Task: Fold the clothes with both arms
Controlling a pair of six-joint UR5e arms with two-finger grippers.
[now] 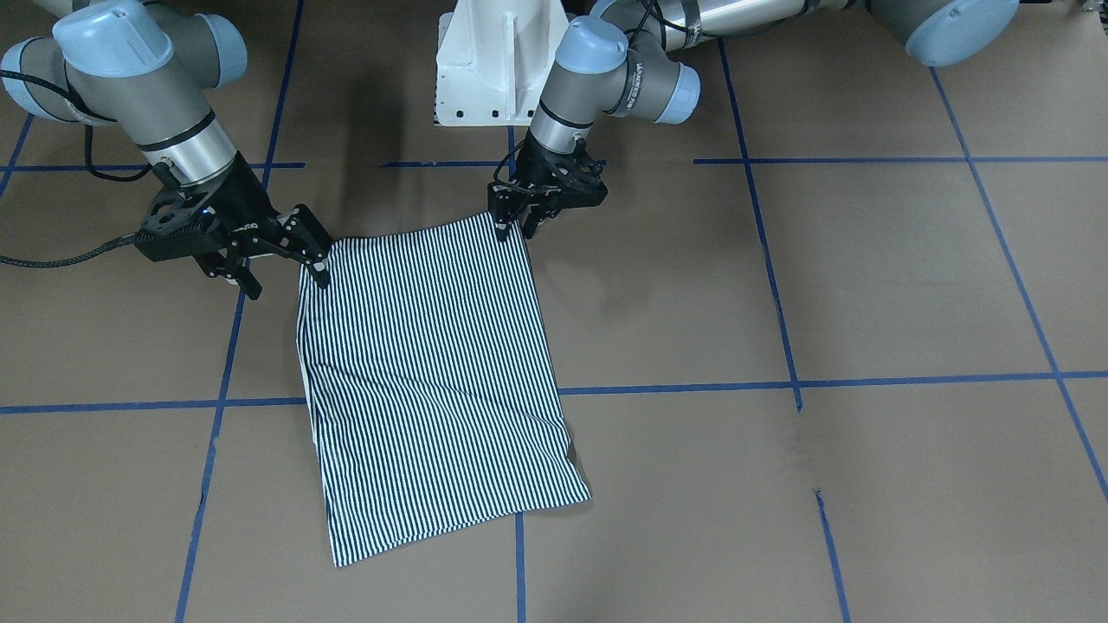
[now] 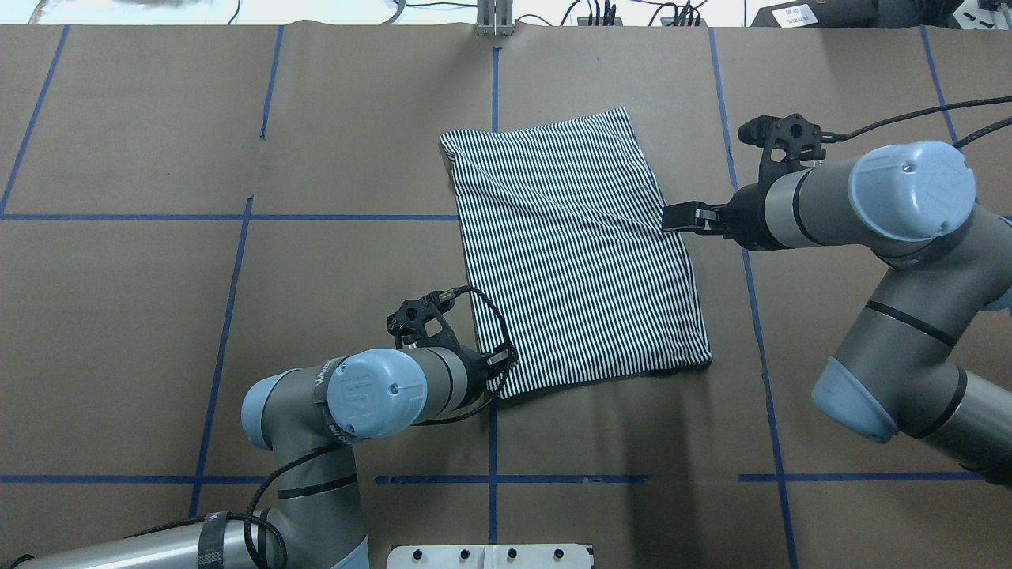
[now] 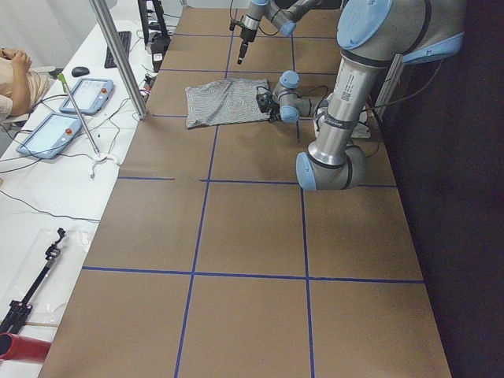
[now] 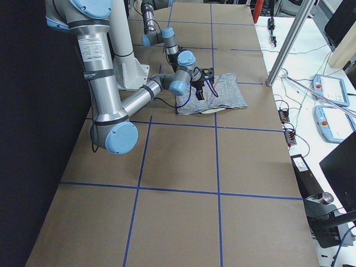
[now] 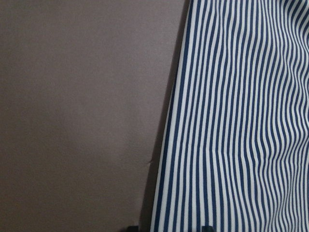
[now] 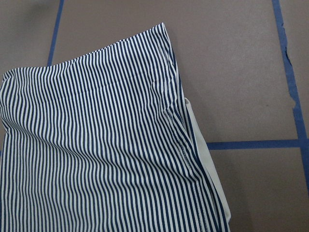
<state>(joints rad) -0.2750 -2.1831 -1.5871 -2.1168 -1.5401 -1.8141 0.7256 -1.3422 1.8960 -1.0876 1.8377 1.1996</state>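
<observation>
The clothes are one navy-and-white striped shirt, folded into a flat rectangle on the brown table. A cream collar strip shows at one folded edge. My left gripper is low over the shirt's near corner on the robot's left. Its fingers are slightly apart and straddle the striped edge without pinching it. My right gripper hangs open beside the middle of the shirt's right edge, with its fingers spread wide and nothing between them. The right wrist view looks down on the shirt.
The white pedestal base stands at the robot's edge of the table. Blue tape lines cross the brown surface. Beyond the far edge is a side table with tablets, a metal pole and a seated person.
</observation>
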